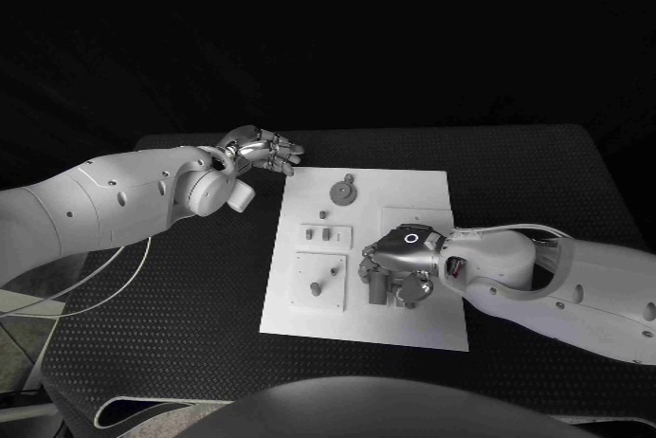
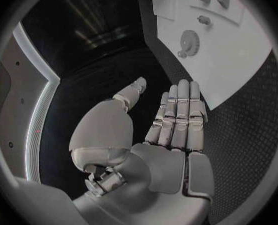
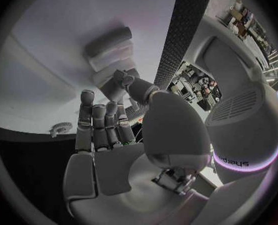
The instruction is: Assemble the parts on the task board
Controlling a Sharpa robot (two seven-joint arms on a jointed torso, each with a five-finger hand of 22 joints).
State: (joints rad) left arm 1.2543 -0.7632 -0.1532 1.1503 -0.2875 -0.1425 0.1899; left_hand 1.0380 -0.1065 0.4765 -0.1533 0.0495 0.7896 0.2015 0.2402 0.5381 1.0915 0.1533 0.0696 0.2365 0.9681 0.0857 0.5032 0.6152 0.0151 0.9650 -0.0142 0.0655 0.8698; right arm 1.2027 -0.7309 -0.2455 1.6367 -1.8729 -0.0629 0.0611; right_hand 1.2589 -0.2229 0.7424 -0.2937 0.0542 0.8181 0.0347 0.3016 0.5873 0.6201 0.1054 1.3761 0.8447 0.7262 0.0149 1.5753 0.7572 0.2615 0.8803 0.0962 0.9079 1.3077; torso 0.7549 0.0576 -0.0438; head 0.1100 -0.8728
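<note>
Across the middle of the head view lies the white task board (image 1: 367, 315) on the black table (image 1: 164, 343). Near its top edge sits a gear-shaped part (image 1: 345, 189); two small upright parts (image 1: 325, 235) stand on a raised plate at centre left, and a peg-like part (image 1: 318, 288) stands on another plate below them. The left robot hand (image 1: 263, 152) hovers at the upper left, just off the board's top-left corner, fingers loosely curled and grasping nothing. The right robot hand (image 1: 393, 265) hovers over the board's lower right, palm down; whether it grips anything beneath it cannot be told from here.

From the left wrist view, the left robot hand (image 2: 166, 130) is released, fingers straight and side by side, thumb apart, above the table, with the gear-shaped part (image 2: 188, 42) on the board (image 2: 238, 60) beyond the fingertips.

From the right wrist view, the right robot hand (image 3: 114, 140) has its fingers extended above the board (image 3: 45, 60), thumb bent toward a pale blocky part (image 3: 111, 55); contact is unclear.
</note>
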